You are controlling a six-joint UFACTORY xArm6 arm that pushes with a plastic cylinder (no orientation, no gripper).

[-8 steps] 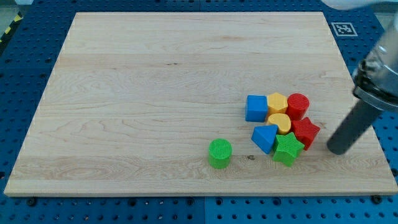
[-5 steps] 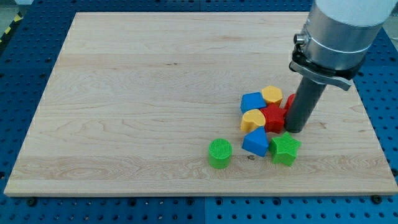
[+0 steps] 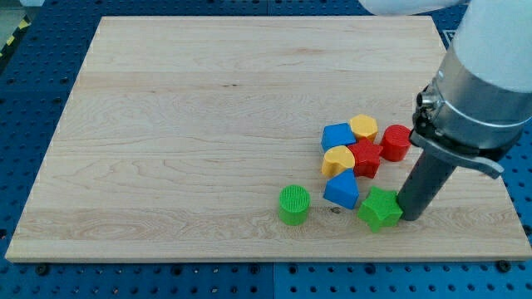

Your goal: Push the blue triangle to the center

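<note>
The blue triangle (image 3: 342, 190) lies right of the board's middle, low in the view, at the bottom of a tight cluster. My tip (image 3: 411, 218) rests on the board against the right side of the green star (image 3: 380, 208), which sits just right of the blue triangle. Above the triangle are a yellow block (image 3: 337, 159), a red star (image 3: 364, 158), a blue cube (image 3: 337, 136), a yellow hexagon (image 3: 363, 128) and a red cylinder (image 3: 396, 142).
A green cylinder (image 3: 293, 204) stands alone left of the blue triangle. The wooden board (image 3: 208, 124) lies on a blue pegboard table. The arm's wide grey body (image 3: 486, 83) hangs over the board's right edge.
My tip swept left into the cluster, shoving the blocks left, then moved down and right to the green star's right side. The red cylinder shows again. The green star shifted slightly down in the view.
</note>
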